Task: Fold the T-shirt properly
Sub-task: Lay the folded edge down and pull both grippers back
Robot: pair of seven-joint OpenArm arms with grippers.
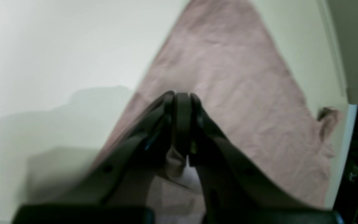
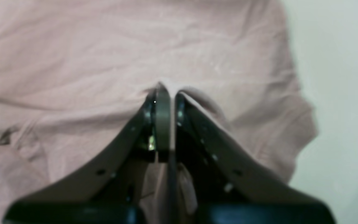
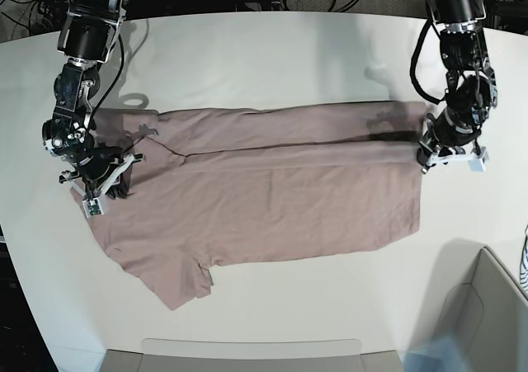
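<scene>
Open table all round the shirt

Bare table [image 3: 272, 67] lies free beyond and before the T-shirt [image 3: 272, 199]; a grey bin [image 3: 487, 322] crowds one near corner.

No text, label, brand, number or sign can be read in any view. The T-shirt [image 3: 272, 199] shows no print that is legible.
</scene>
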